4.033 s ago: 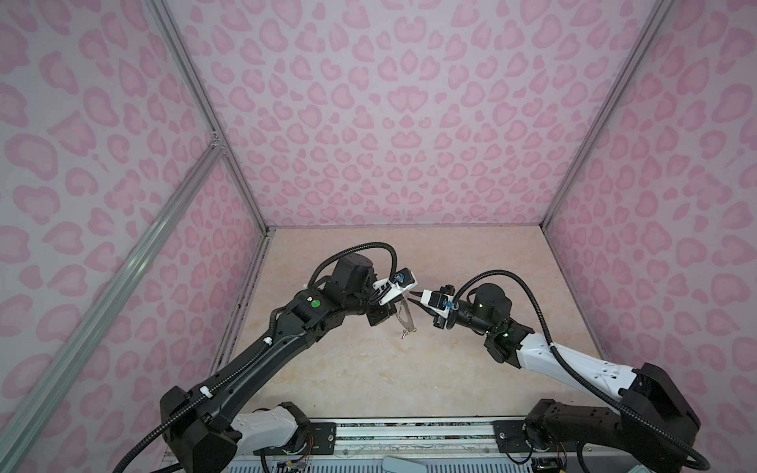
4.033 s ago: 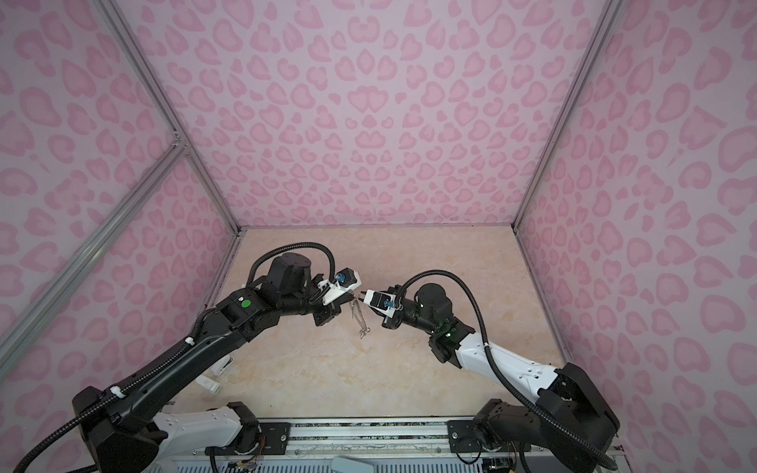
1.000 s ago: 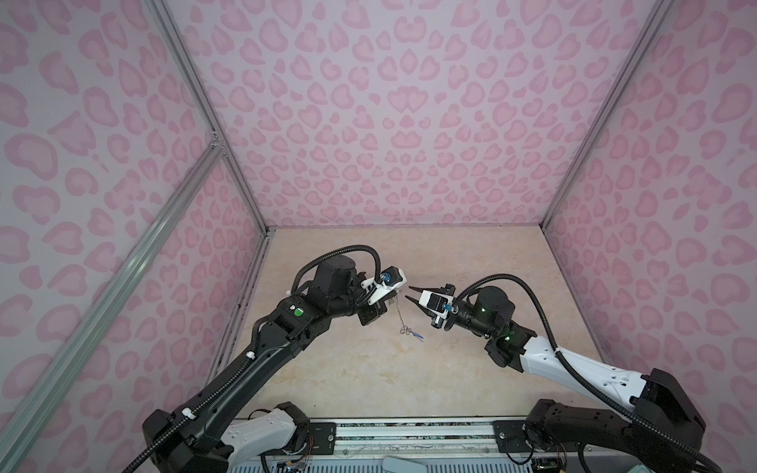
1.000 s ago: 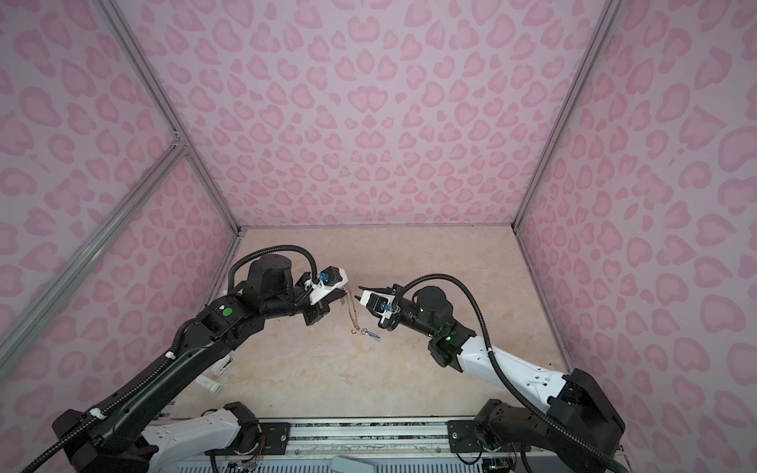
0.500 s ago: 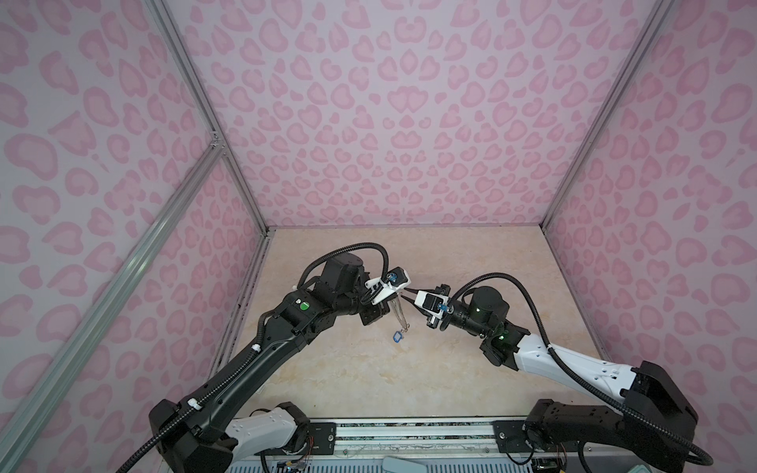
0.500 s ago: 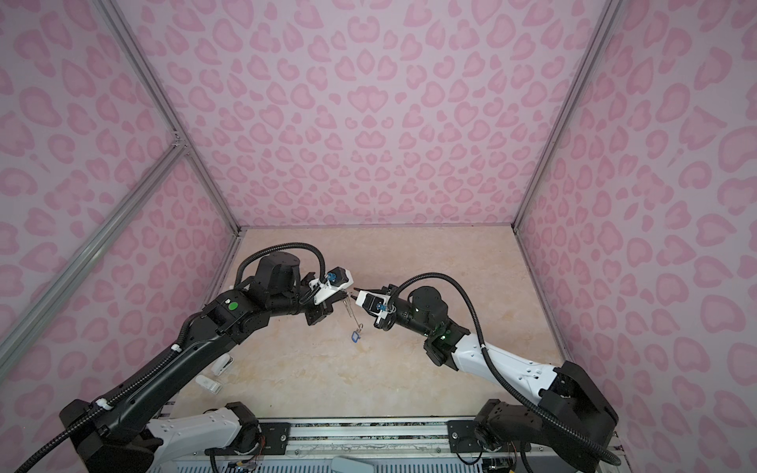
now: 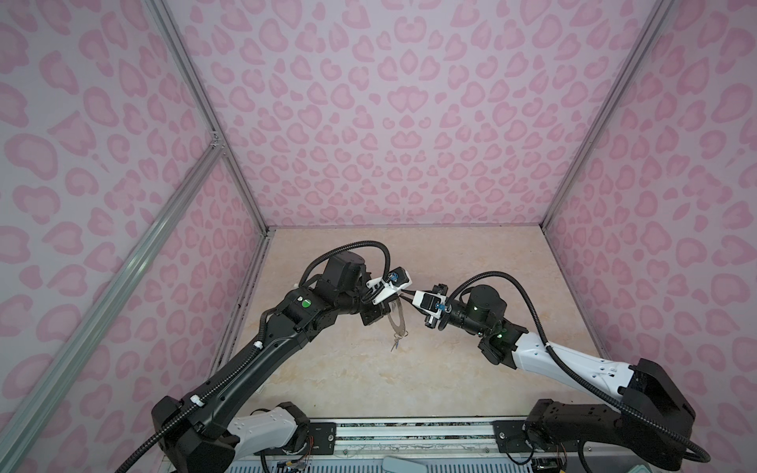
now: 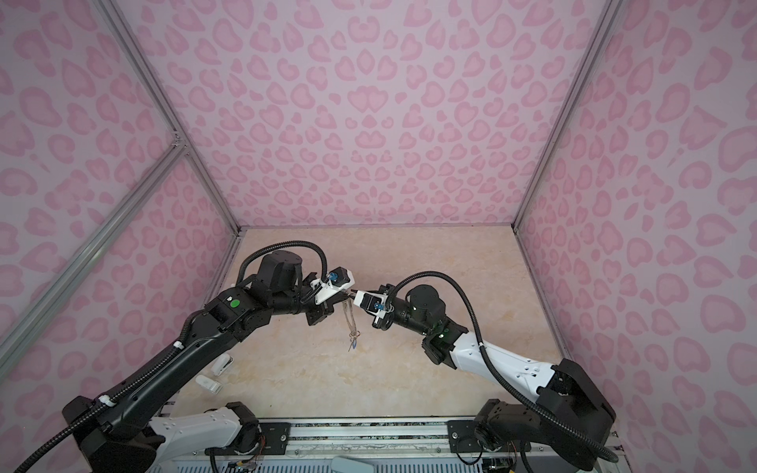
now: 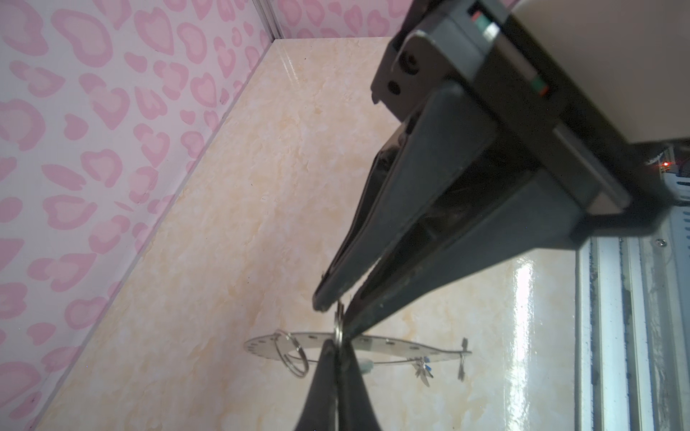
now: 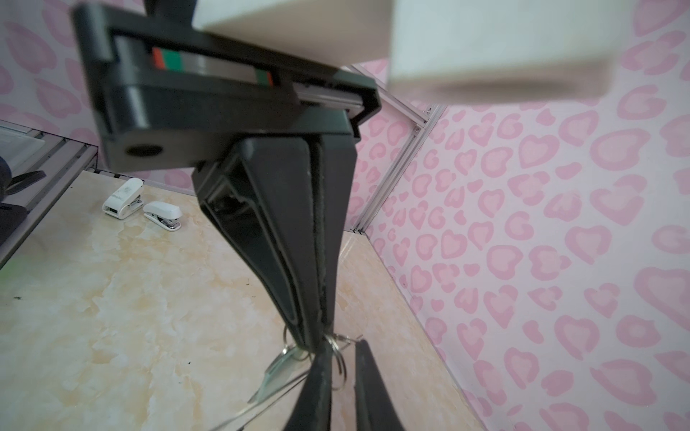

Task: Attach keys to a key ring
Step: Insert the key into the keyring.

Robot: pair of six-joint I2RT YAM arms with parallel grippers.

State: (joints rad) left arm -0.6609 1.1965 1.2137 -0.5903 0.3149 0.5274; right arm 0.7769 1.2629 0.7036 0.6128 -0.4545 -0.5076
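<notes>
The key ring [image 7: 396, 321] [image 8: 349, 313] is a flat grey disc that hangs edge-on above the table, in both top views. My left gripper [image 9: 338, 345] [image 7: 398, 299] is shut on a small wire loop [image 9: 338, 328] at the disc's upper rim. Tiny keys dangle from the disc: a blue-tagged one [image 9: 425, 367] [image 7: 395, 343], a silver one [image 9: 462, 367] and a pale mint one [image 10: 278, 367]. My right gripper [image 10: 343, 345] [image 7: 406, 293] meets the left one tip to tip. Its jaws stand a narrow gap apart, around a wire loop [image 10: 339, 360].
Two white staplers [image 8: 223, 364] [image 8: 209, 385] lie near the left wall at the table's front, also in the right wrist view [image 10: 123, 203] [image 10: 164, 214]. Another loose wire loop [image 9: 291, 354] hangs from the disc. Pink-patterned walls enclose the beige table [image 7: 471, 368].
The two grippers, apart a second ago, have come together tip to tip. The right jaws have narrowed. The hanging keys have swung under the disc.
</notes>
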